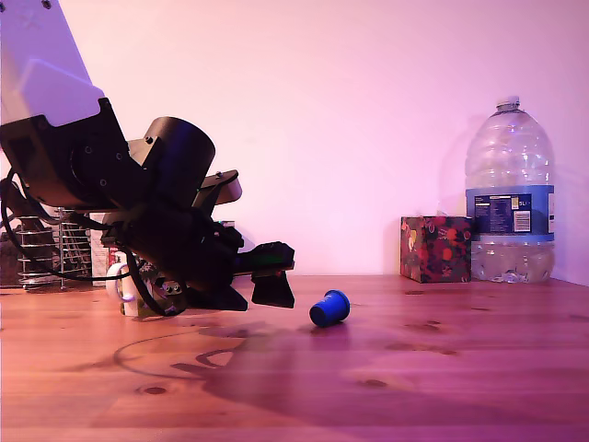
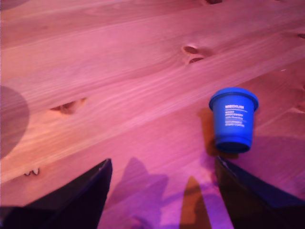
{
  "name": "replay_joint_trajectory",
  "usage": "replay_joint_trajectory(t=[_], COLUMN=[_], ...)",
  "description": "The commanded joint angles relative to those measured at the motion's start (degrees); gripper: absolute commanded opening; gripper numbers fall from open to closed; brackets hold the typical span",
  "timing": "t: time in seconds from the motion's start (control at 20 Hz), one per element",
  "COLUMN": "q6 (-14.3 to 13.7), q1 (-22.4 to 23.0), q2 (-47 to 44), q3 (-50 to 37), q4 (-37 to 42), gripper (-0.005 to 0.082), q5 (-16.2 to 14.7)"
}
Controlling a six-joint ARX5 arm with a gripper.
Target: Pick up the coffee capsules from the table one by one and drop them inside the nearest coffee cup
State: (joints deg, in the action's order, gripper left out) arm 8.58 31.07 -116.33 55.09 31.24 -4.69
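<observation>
Gripper [image 2: 162, 191] hangs low above the table [image 2: 119, 71], fingers spread apart, holding nothing. 1 blue capsule [image 2: 233, 120] lies at its 1 o'clock.

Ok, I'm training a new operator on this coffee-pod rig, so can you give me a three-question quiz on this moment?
1. True or false: the hand is holding the blue pod.
2. What stands furthest to the exterior view's right: (a) patterned box, (b) water bottle, (c) mug?
3. How does the pod lie on the table?

Key: 1 false, the hand is open and short of it; 2 b; 3 on its side.
</observation>
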Motion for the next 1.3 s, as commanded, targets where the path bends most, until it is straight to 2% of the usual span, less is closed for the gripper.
replay_joint_trajectory(t=[0.0, 0.5, 0.85, 0.9, 1.05, 1.25], q6=[-0.4, -0.8, -3.5, -3.7, -6.8, -7.6], q1=[-0.3, 0.2, 1.5, 1.8, 3.0, 3.8], q2=[1.7, 1.6, 1.6, 1.6, 1.6, 1.6], q3=[-0.4, -0.5, -8.4, -9.0, -9.8, -9.8], q4=[-0.3, -0.5, 15.2, 15.8, 17.2, 17.2], gripper=[0.0592, 0.0591, 0.0591, 0.0591, 0.0591, 0.0591], q5=[0.3, -0.2, -3.8, -4.0, -4.1, -4.1])
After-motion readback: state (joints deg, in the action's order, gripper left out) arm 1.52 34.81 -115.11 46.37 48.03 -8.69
